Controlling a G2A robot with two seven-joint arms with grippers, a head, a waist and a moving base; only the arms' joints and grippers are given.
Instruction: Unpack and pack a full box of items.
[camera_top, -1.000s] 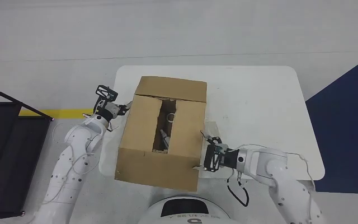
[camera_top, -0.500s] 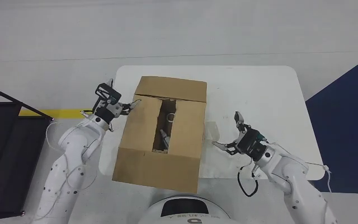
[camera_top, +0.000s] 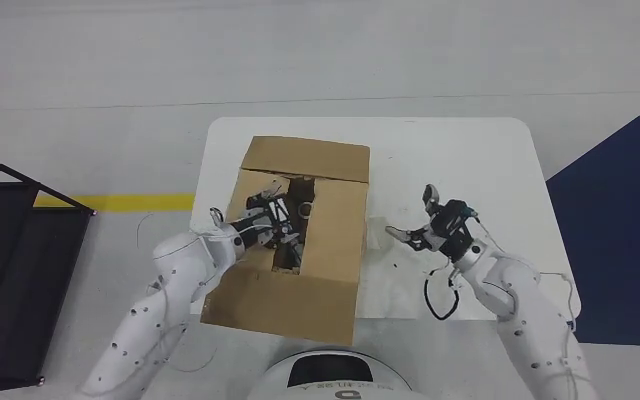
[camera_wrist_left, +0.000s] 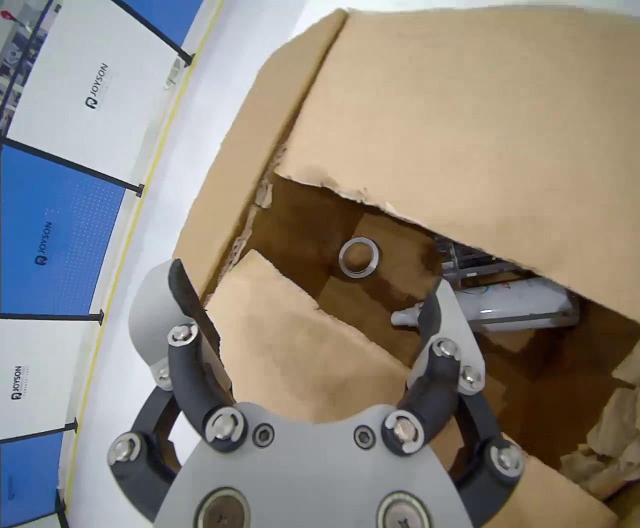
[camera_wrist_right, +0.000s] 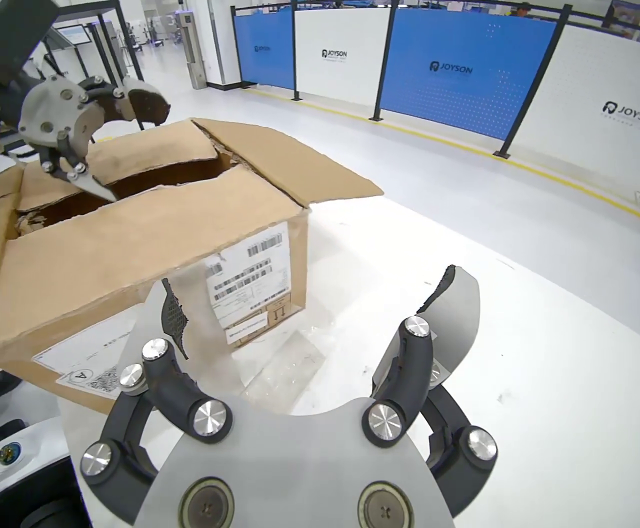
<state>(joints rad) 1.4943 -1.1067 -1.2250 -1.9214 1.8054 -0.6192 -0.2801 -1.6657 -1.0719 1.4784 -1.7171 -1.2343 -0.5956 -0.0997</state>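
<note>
The left gripper (camera_wrist_left: 310, 300) is spread wide and holds nothing. Its fingers straddle the left top flap (camera_wrist_left: 300, 345) of the cardboard box (camera_top: 335, 235), one finger at the flap's outer edge and the other dipped into the gap between the two top flaps. In that gap, on the box floor, lie a metal ring (camera_wrist_left: 358, 256) and a white tube (camera_wrist_left: 505, 302), the tube partly under the right flap (camera_wrist_left: 450, 125). Crumpled brown paper (camera_wrist_left: 615, 430) sits in the corner nearer the robot.

The right gripper (camera_top: 410, 212) is also wide open and empty. It hangs over the white table (camera_top: 470, 160), just beside the box's right wall and apart from it. That wall carries a white shipping label (camera_wrist_right: 250, 280). A piece of clear film (camera_wrist_right: 280, 370) lies on the table at the foot of the wall.

The box stands on the left half of the table, with its near end overhanging the table's edge. Its far flap (camera_top: 305, 157) is folded outward.
</note>
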